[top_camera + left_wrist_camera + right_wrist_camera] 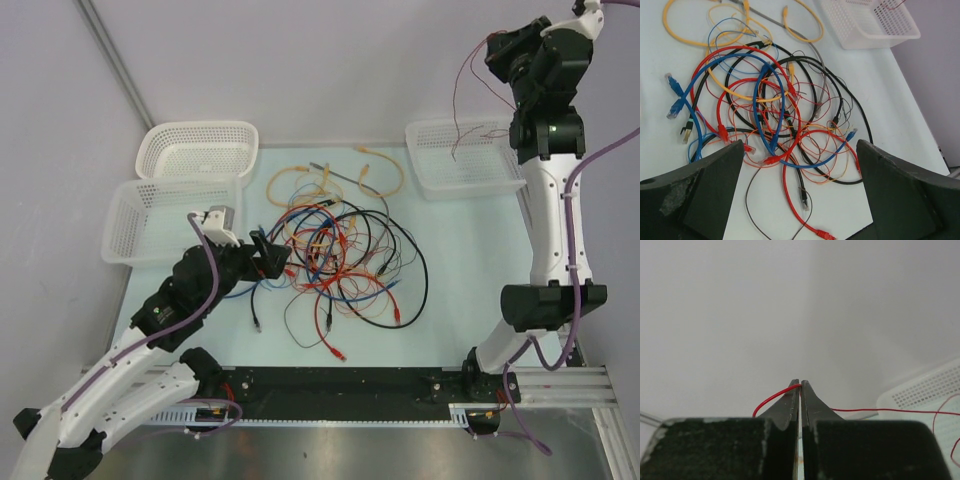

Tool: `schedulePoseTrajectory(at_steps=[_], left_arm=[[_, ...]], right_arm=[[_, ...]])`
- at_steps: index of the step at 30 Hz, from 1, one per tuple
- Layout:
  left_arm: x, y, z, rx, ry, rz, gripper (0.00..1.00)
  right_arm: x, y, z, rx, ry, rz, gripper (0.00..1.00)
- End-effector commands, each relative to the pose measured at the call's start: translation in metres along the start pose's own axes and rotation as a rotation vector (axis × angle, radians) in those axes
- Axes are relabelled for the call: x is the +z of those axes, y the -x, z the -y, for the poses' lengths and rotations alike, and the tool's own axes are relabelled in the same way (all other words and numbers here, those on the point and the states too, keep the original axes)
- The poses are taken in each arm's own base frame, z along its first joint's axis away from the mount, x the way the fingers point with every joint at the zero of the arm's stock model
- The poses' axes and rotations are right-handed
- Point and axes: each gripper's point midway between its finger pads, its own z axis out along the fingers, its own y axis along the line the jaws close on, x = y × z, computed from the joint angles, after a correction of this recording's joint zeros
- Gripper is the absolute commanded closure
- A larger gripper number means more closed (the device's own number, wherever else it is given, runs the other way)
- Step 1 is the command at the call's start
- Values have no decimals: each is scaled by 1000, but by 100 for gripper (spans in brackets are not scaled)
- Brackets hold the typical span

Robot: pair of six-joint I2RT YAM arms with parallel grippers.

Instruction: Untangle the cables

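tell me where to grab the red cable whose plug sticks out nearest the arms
Grip the red cable just behind its plug, coming straight down from above and closing across it. That end lies flat on the table, trailing out of the pile toward the near edge, so little else should get pinched.

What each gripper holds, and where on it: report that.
Right gripper: shut on a thin red wire, pinched at a bend along its length. Left gripper: open, holding nothing.
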Motion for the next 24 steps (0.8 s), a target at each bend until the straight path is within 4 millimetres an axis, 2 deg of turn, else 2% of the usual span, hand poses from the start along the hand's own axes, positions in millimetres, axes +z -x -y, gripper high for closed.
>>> schedulePoseTrajectory(at_steps=[1, 2, 3, 5, 6, 7, 10, 13, 17, 24], left_arm=[[-3, -5, -1, -25, -6, -13, 0], [-2, -6, -2, -23, 0, -15, 1], [-2, -9, -3, -24, 2, -21, 0], [0, -12, -6, -23, 11, -29, 0], [1, -16, -7, -25, 15, -37, 0], [3, -19, -8, -27, 20, -45, 0], [9, -30, -9, -31, 17, -77, 0], [16, -45, -10, -37, 12, -128, 1], [25, -61, -8, -55, 11, -186, 0], [37, -67, -7, -56, 23, -219, 0]], right_arm=[[21, 27, -17, 65, 123, 73, 100], [25, 36, -6, 54, 100, 90, 100], [28, 44, -8, 55, 107, 111, 100], [46, 35, 5, 49, 85, 98, 100], [49, 39, 4, 41, 88, 113, 100], [60, 30, 13, 39, 74, 103, 100], [78, 19, 28, 27, 57, 101, 100], [89, 12, 36, 11, 54, 105, 100], [105, 13, 56, 14, 22, 138, 100], [125, 0, 86, 30, -6, 123, 100]])
